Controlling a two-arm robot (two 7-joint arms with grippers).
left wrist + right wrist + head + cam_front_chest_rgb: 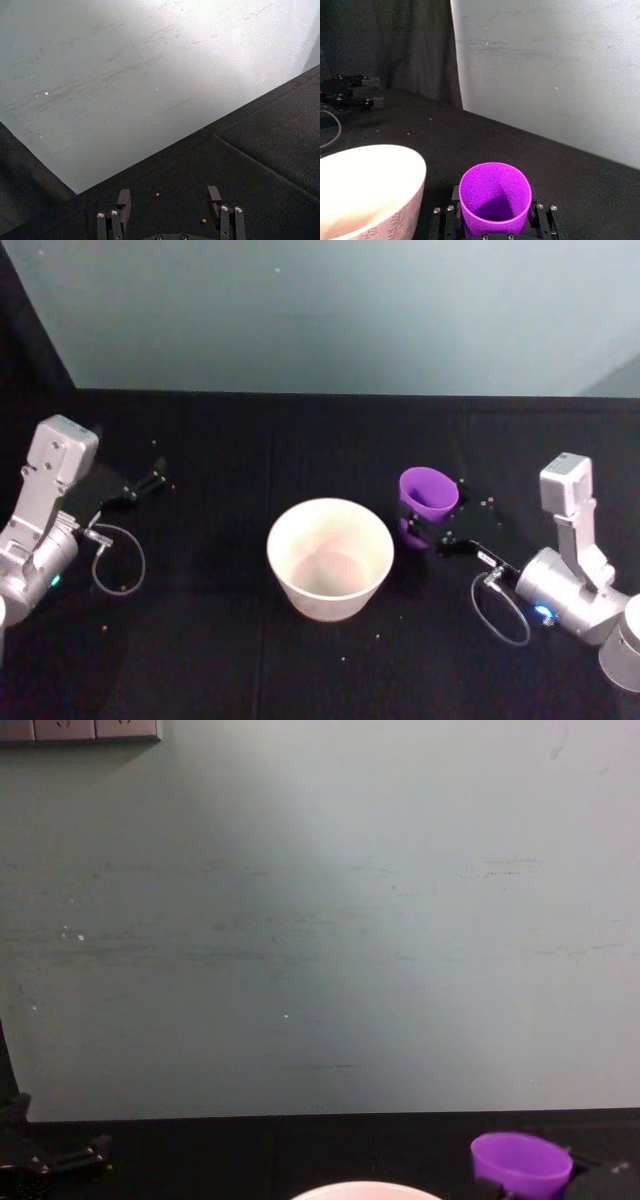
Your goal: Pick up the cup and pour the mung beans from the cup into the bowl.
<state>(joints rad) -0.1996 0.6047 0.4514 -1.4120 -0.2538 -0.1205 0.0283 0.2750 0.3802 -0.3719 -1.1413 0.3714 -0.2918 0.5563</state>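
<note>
Bowl (pixel 330 558) sat lower centre of head frame on black counter (pixel 200 640). Just right of it, I saw right hand (pixel 441 510) clenched on purple cup (pixel 428 494), rim facing up. Left hand (pixel 150 483) parked at left of frame, fingers spread, grasping nothing. Few loose beans (pixel 203 220) on counter near it.

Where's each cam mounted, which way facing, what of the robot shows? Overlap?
Head: high, looking down on the table; left gripper parked left, right gripper holding the cup beside the bowl.
Left wrist: past its own open fingers, toward the wall.
Right wrist: over its fingers gripping the cup, bowl alongside.
Chest: low, facing the wall; cup and bowl rim at bottom edge.
Shared: cup and bowl, in all but left wrist.
</note>
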